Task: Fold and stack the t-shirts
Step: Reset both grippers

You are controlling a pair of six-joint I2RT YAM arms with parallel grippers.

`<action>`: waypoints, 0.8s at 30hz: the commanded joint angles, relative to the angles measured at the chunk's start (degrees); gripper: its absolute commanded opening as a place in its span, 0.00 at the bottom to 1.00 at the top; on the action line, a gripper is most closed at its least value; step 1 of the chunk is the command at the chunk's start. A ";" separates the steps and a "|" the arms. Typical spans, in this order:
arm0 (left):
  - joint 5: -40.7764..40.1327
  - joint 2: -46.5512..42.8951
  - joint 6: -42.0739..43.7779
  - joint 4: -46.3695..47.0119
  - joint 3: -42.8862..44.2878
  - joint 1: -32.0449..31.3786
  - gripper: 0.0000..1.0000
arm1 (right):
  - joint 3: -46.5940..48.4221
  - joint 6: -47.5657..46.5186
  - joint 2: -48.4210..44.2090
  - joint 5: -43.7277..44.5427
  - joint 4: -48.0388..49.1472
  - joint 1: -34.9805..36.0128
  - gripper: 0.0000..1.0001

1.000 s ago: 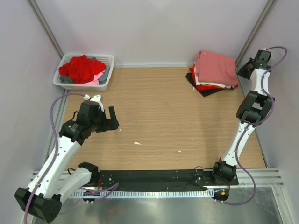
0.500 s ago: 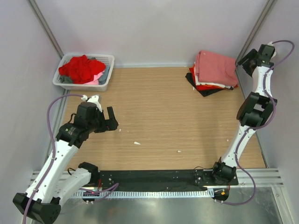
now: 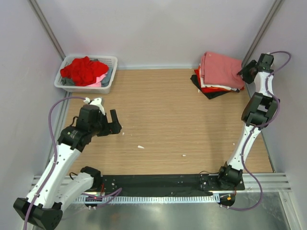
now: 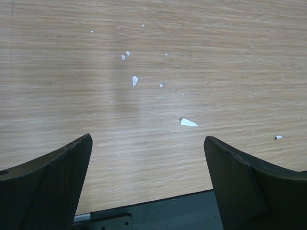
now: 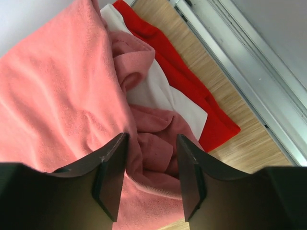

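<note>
Left to right: a plastic basket (image 3: 106, 87) holds crumpled red tees (image 3: 82, 70), and my left gripper (image 3: 114, 122) hangs wide open and empty over the grained wood table (image 3: 163, 110). At right rear, the soft pink tee (image 3: 221, 68) tops the stack (image 3: 207, 89) of red, white and black layers. My right gripper (image 5: 151, 177), shut a second ago, now stands half-parted astride the tee's bunched edge. I cannot confirm a grip, so I judge that it is tidying the fold.

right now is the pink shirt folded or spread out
Folded: the pink shirt lies as a compact rectangle on top of the stack, though the right wrist view shows its edge bunched and rumpled.
</note>
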 commanded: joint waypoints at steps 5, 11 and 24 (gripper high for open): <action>0.29 0.40 0.02 2.30 0.00 -0.10 1.00 | 2.32 1.02 -0.60 -0.16 2.39 -0.40 0.22; 0.20 0.57 0.02 2.30 -0.08 -0.10 1.00 | 1.44 0.58 -1.48 2.92 3.53 -0.49 0.01; -0.15 0.57 -0.07 2.22 0.00 -0.18 1.00 | 6.72 -1.71 1.60 14.30 -0.41 -1.28 0.41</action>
